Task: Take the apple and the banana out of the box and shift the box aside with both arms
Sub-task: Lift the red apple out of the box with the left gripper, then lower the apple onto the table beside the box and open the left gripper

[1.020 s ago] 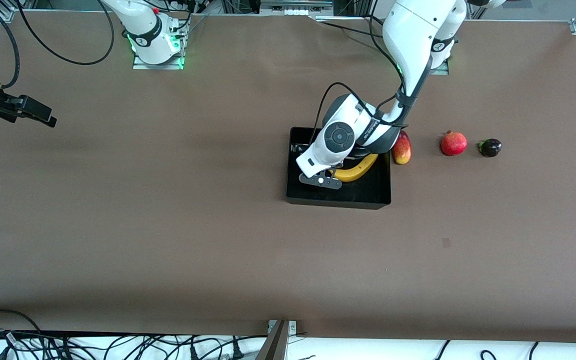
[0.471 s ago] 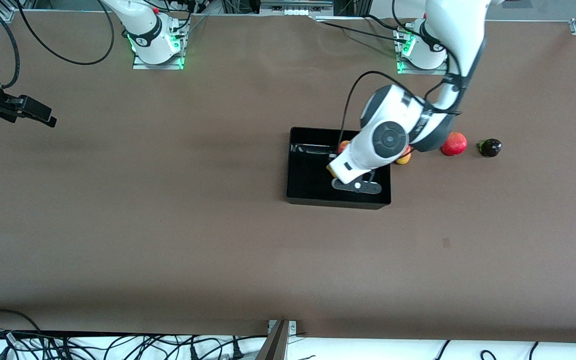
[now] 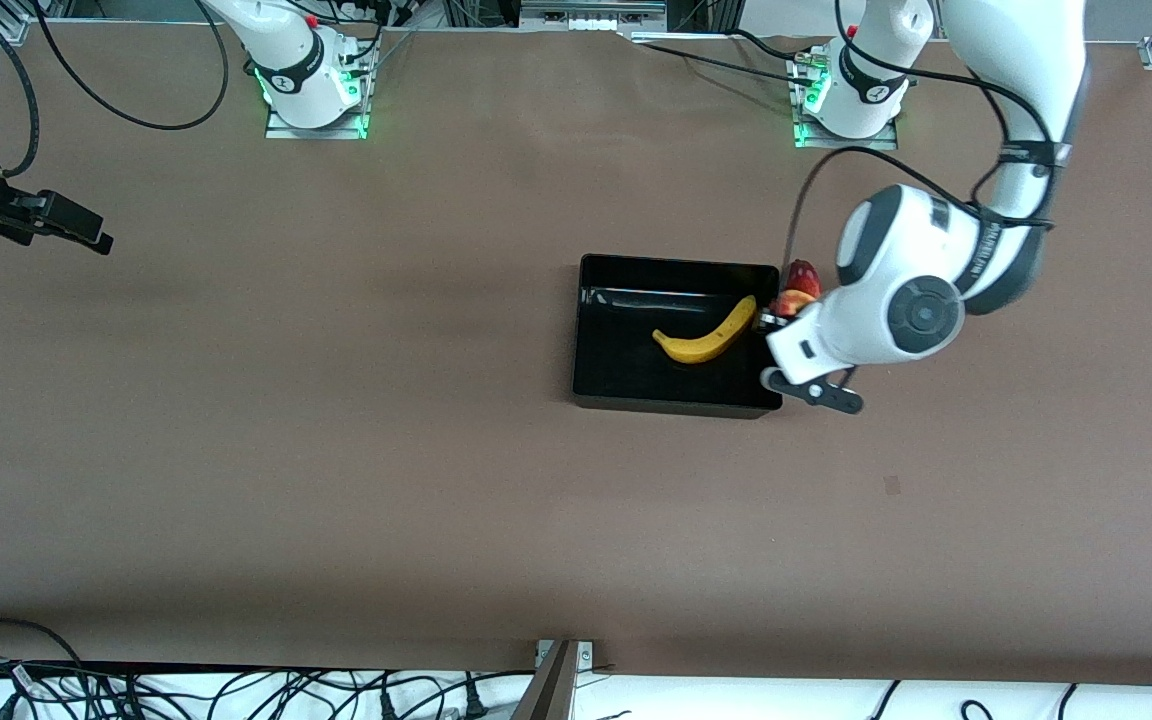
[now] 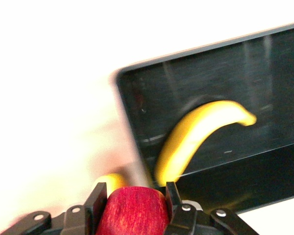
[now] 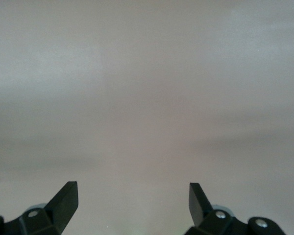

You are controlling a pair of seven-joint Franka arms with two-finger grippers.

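The box, a glossy black tray (image 3: pixel 676 264), lies mid-table with the yellow banana (image 3: pixel 706 338) inside it. My left gripper (image 3: pixel 781 312) hangs over the tray's wall at the left arm's end and is shut on the red apple (image 3: pixel 786 300). In the left wrist view the apple (image 4: pixel 132 210) fills the gap of that gripper (image 4: pixel 134 188), with the banana (image 4: pixel 196 132) and the tray (image 4: pixel 264 63) below. My right gripper (image 3: pixel 86 235) waits over the table at the right arm's end. The right wrist view shows it (image 5: pixel 132 191) open over bare table.
A second red and yellow fruit (image 3: pixel 802 272) lies on the table against the outside of the tray's wall at the left arm's end, partly under the held apple. Its yellow part (image 4: pixel 110 180) shows past the left fingers. The left arm's big wrist hangs over the table beside it.
The left gripper has swung from over the tray's floor beside the banana toward the left arm's end, carrying the apple to the tray's edge. The right arm has not moved.
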